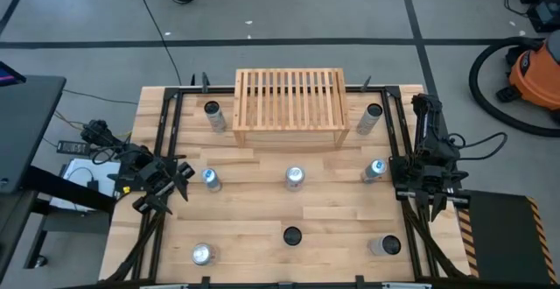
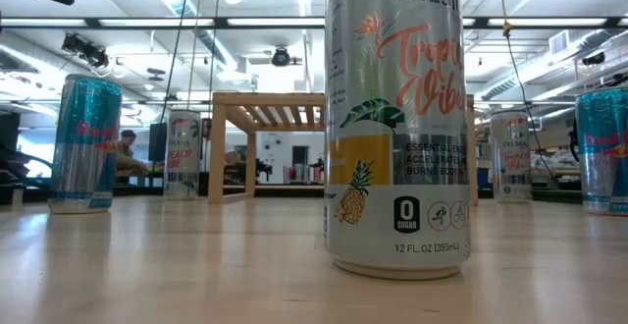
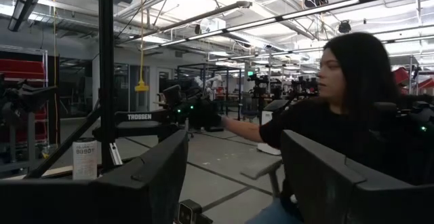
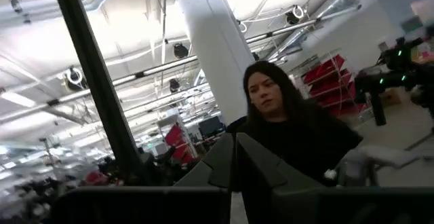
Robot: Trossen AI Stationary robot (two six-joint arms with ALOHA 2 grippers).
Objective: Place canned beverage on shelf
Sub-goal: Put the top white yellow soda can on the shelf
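The light wooden shelf (image 1: 290, 105) (image 2: 265, 118) with a slatted top stands at the table's far middle. Several beverage cans stand upright on their bases across the table: two beside the shelf (image 1: 213, 114) (image 1: 368, 118), three in a middle row (image 1: 210, 179) (image 1: 295, 178) (image 1: 374, 170), three near the front (image 1: 202, 254) (image 1: 291, 235) (image 1: 385, 246). The front middle can (image 2: 397, 118) fills the low view. My left gripper (image 1: 175, 184) (image 3: 234, 136) rests at the table's left edge, open and holding nothing. My right gripper (image 1: 430, 206) (image 4: 234, 142) rests at the right edge, shut and holding nothing.
Black frame rails (image 1: 166, 123) (image 1: 404, 123) run along both table sides. A person (image 3: 352, 108) (image 4: 285, 129) shows in both wrist views, beyond the table. An orange vacuum (image 1: 534, 74) stands on the floor at the far right. Bare wood lies between the can rows.
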